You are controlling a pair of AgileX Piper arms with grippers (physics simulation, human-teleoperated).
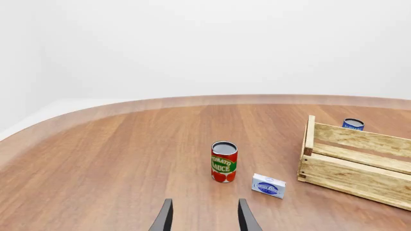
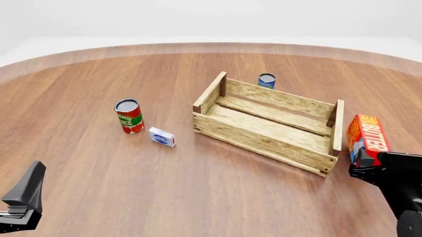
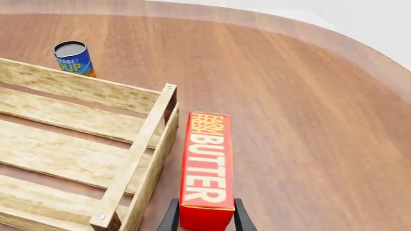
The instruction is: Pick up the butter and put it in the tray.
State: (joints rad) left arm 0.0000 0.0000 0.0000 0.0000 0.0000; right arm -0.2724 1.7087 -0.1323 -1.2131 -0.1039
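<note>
The butter (image 2: 366,138), a red carton with yellow lettering, is beside the right end of the wooden tray (image 2: 264,145). In the right wrist view the butter (image 3: 207,163) lies along the tray's end wall (image 3: 144,154), outside it. My right gripper (image 3: 205,206) is shut on the carton's near end, one finger on each side. It shows in the front view (image 2: 361,167) at the lower right. My left gripper (image 1: 205,202) is open and empty, low at the front left (image 2: 25,192), far from the butter.
A tomato sauce can (image 2: 129,116) and a small white-and-blue box (image 2: 161,137) stand left of the tray. A blue soup can (image 2: 266,80) stands behind the tray's far wall. The table's curved far edge (image 2: 211,45) runs across the back.
</note>
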